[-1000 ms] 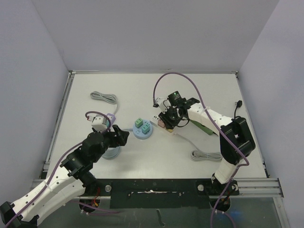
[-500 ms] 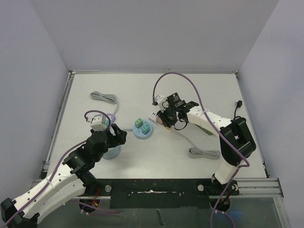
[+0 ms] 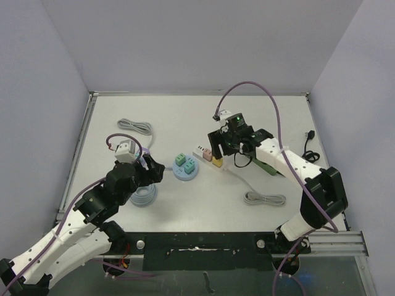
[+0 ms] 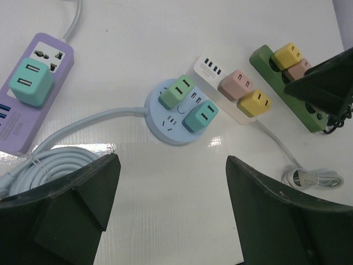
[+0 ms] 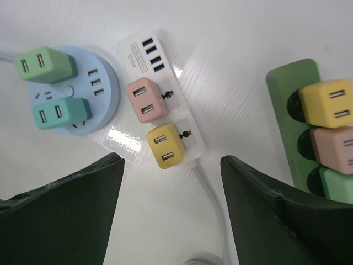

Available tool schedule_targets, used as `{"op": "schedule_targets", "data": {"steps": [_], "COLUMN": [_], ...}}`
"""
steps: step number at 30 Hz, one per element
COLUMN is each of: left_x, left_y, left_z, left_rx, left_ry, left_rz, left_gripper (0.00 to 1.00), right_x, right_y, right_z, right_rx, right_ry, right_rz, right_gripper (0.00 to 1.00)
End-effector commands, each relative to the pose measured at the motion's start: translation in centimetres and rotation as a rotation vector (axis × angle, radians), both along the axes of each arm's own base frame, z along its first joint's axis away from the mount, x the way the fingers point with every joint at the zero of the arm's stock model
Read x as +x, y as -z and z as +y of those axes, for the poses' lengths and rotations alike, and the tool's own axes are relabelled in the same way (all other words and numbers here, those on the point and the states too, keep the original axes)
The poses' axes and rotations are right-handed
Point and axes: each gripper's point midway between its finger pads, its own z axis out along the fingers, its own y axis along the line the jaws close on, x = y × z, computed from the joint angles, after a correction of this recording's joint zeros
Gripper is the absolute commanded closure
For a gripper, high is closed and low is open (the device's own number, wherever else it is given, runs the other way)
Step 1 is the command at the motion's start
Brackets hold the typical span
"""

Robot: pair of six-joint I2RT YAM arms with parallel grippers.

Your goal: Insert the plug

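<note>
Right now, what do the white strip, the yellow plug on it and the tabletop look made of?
The white strip: likely hard moulded plastic, satin; crisp edges, printed label.
The yellow plug: probably matte plastic; even colour, rounded corners.
The tabletop: glossy white sheet, maybe laminate; bright glare patches.

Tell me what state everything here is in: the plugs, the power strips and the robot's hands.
white strip, carries two plugs.
pink plug, seated in white strip.
yellow plug, seated in white strip beside the pink one.
round blue strip, two greenish plugs seated.
green strip, three plugs seated.
purple strip, one teal plug seated.
left gripper, open, empty.
right gripper, open, empty.
</note>
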Motion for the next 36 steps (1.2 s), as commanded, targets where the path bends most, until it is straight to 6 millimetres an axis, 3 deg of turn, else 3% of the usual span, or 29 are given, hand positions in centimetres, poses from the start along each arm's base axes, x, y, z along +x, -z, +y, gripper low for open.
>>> {"op": "schedule_targets", "data": {"steps": [1, 6, 11, 18, 28, 36], "left_x": [0.3, 0.1, -0.8, -3.1, -6.2, -6.3], "left_y": [-3.0, -5.5, -9.1, -13.1, -16.6, -16.9], "left_z": [0.4, 2.5, 6.0, 11.0, 14.7, 14.7], "left_rx": [0.03, 0.058, 0.071, 0.097, 0.105, 0.109], "left_ry": [0.005, -0.05, -0.147, -0.256, -0.278, -0.272], "left_rz": [-0.044, -0.101, -0.197, -0.28, -0.355, -0.357], "left_gripper": [0.22, 0.22, 0.22, 0.22, 0.24, 0.24], "right_x": [0.4, -2.5, -6.4, -11.4, -16.4, -17.6], "right_y": [-4.9, -6.3, -10.3, -14.8, -20.9, -21.2], "right_z": [-2.6, -8.7, -14.6, -20.5, -25.6, -26.3], "right_rx": [0.069, 0.059, 0.151, 0.165, 0.217, 0.253], "right_ry": [0.23, 0.526, 0.773, 0.943, 1.016, 1.035], "right_rz": [-0.124, -0.2, -0.348, -0.445, -0.608, -0.606], "right_gripper": [0.27, 0.24, 0.21, 0.17, 0.12, 0.11]}}
